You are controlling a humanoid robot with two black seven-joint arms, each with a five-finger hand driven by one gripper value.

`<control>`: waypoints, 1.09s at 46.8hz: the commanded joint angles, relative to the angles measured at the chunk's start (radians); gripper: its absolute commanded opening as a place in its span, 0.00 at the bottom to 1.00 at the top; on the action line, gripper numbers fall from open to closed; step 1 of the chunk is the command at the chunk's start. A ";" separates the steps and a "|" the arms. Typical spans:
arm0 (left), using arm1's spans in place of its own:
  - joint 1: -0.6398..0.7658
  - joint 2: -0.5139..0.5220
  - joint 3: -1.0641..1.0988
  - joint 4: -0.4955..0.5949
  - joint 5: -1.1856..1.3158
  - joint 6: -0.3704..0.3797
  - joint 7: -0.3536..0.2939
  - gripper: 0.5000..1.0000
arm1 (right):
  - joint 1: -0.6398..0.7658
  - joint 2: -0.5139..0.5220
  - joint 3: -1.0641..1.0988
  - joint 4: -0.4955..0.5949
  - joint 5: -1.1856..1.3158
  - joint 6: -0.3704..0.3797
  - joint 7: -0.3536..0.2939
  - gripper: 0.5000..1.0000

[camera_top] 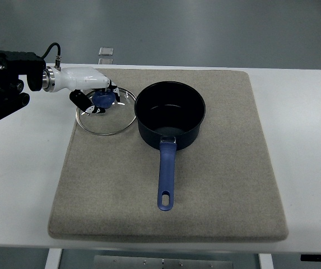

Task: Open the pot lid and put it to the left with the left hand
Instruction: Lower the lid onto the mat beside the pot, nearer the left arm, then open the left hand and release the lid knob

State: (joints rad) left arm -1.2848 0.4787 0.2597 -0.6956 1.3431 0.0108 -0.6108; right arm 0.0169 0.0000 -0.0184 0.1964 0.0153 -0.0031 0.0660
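A dark blue saucepan (pixel 170 115) stands uncovered on the grey mat (pixel 216 185), its blue handle (pixel 166 174) pointing toward the near edge. Just left of it lies the glass lid (pixel 107 119) with a metal rim, flat on the mat's left border. My left hand (pixel 96 96), white with black fingertips, comes in from the left edge and sits over the lid's blue knob (pixel 103 99), fingers curled around it. The knob is partly hidden by the fingers. The right arm does not show.
The mat lies on a white table (pixel 306 140). A small clear block (pixel 106 52) sits at the table's far edge behind the hand. The black arm housing (pixel 3 84) juts in at the left edge.
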 commanded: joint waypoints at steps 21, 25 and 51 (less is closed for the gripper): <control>0.032 0.001 0.009 -0.005 0.002 0.000 0.000 0.03 | 0.000 0.000 0.000 0.000 0.000 0.000 0.000 0.83; 0.032 0.001 0.007 -0.010 0.002 0.000 0.000 0.28 | 0.000 0.000 0.000 0.000 0.000 0.000 -0.002 0.83; 0.010 0.006 -0.002 -0.016 -0.027 0.001 0.000 0.79 | 0.000 0.000 0.000 0.000 0.000 0.000 0.000 0.83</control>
State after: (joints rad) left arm -1.2721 0.4829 0.2583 -0.7129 1.3234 0.0117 -0.6108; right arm 0.0169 0.0000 -0.0184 0.1967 0.0153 -0.0031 0.0658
